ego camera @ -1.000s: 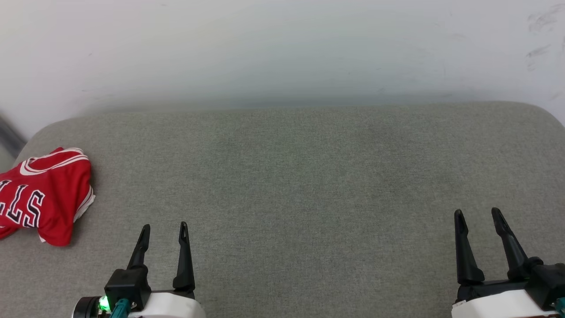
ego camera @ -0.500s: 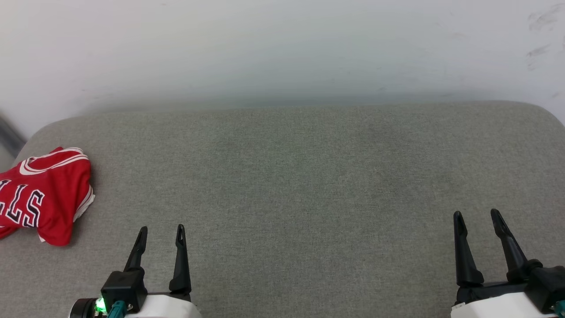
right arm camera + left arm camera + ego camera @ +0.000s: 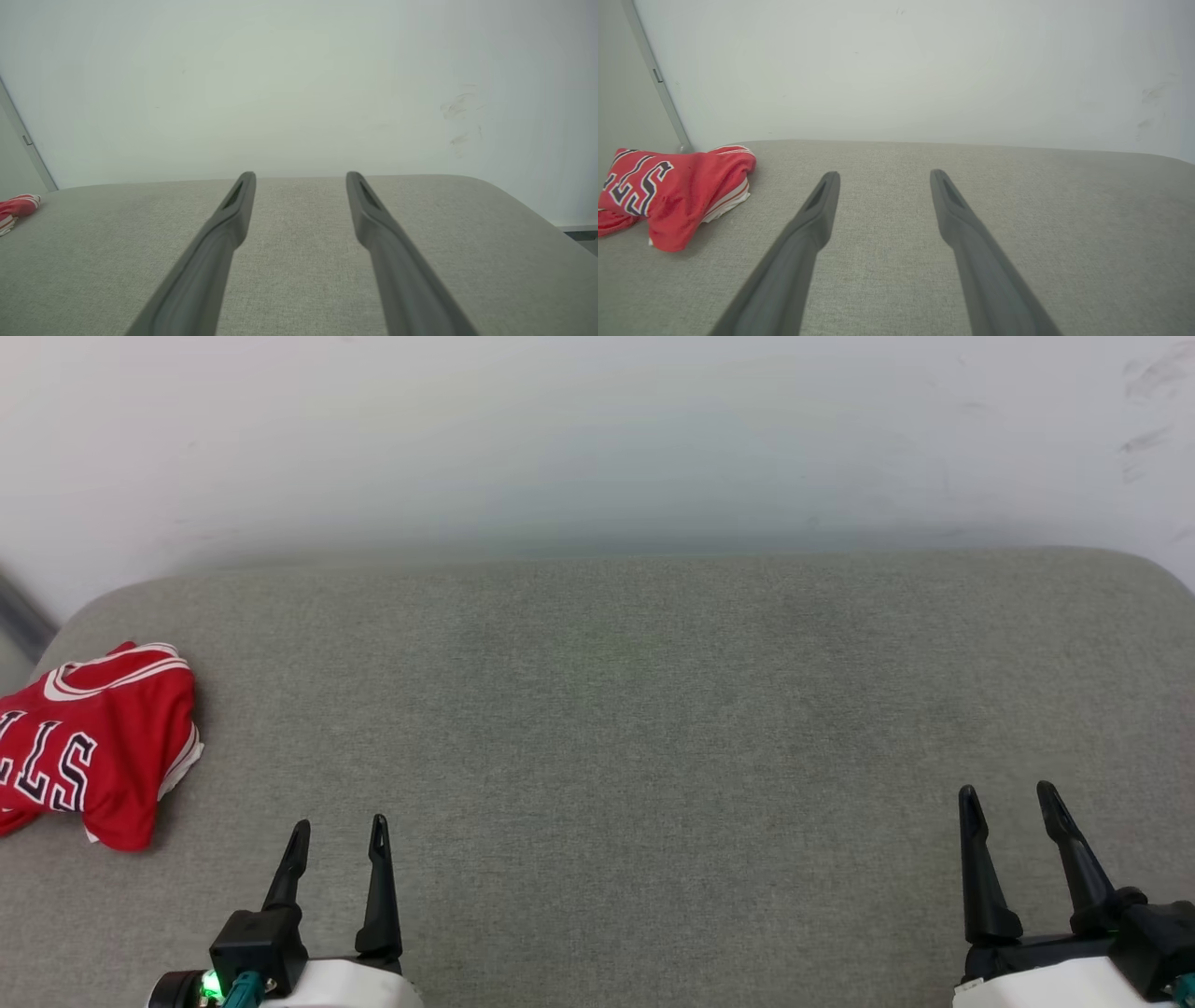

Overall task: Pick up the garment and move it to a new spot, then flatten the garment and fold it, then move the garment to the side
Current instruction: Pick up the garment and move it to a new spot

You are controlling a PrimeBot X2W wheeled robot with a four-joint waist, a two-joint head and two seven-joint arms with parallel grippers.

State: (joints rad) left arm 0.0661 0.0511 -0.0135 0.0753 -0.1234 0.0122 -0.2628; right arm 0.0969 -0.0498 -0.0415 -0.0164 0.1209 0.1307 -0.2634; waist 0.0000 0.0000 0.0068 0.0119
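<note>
You have the garment (image 3: pixel 93 742) lying as a crumpled, unfolded heap at the far left edge of the grey cushion (image 3: pixel 597 728), well apart from your left gripper (image 3: pixel 339 824) and right gripper (image 3: pixel 1006 791), both spread wide and empty, so I judge no step done yet.

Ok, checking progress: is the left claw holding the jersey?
No, the left claw stands open over the grey cushion, apart from the jersey.
</note>
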